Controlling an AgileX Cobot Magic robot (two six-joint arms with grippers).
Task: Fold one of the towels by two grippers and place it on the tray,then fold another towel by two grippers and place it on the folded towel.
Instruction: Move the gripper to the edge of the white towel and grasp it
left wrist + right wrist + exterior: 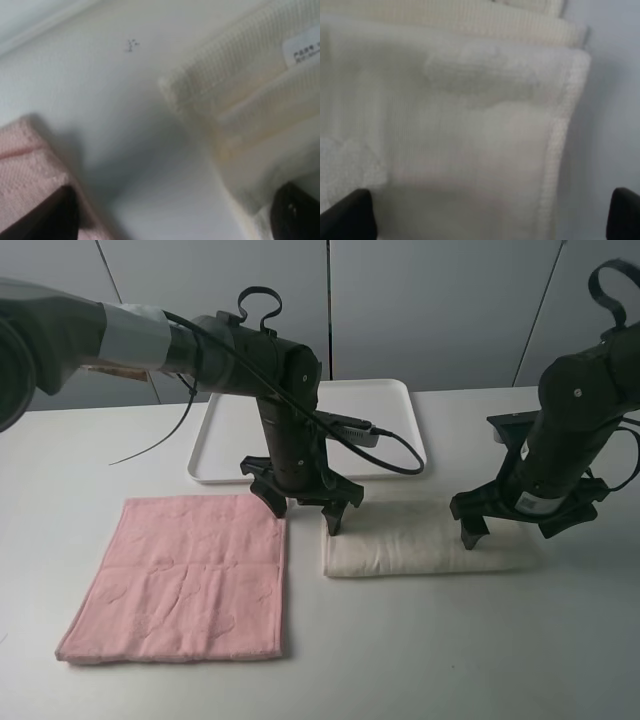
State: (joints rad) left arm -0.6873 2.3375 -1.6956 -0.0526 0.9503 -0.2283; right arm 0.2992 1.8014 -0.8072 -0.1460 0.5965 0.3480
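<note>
Cream towel [400, 545] under left tool [305, 512], right tool [512, 528]

From the high camera I see the cream towel [420, 540] lying folded into a long strip on the white bench [450, 660], just in front of the white tray [230, 430]. The pink towel [180, 575] lies flat beside it on the left, a narrow gap between them. My left hand [305, 515] hangs low with fingers spread wide, one tip by the pink towel's far right corner, the other at the cream towel's far left corner. My right hand [512, 525] is low over the cream towel's right end, fingers equally wide. I cannot tell whether any tip touches cloth.
</note>
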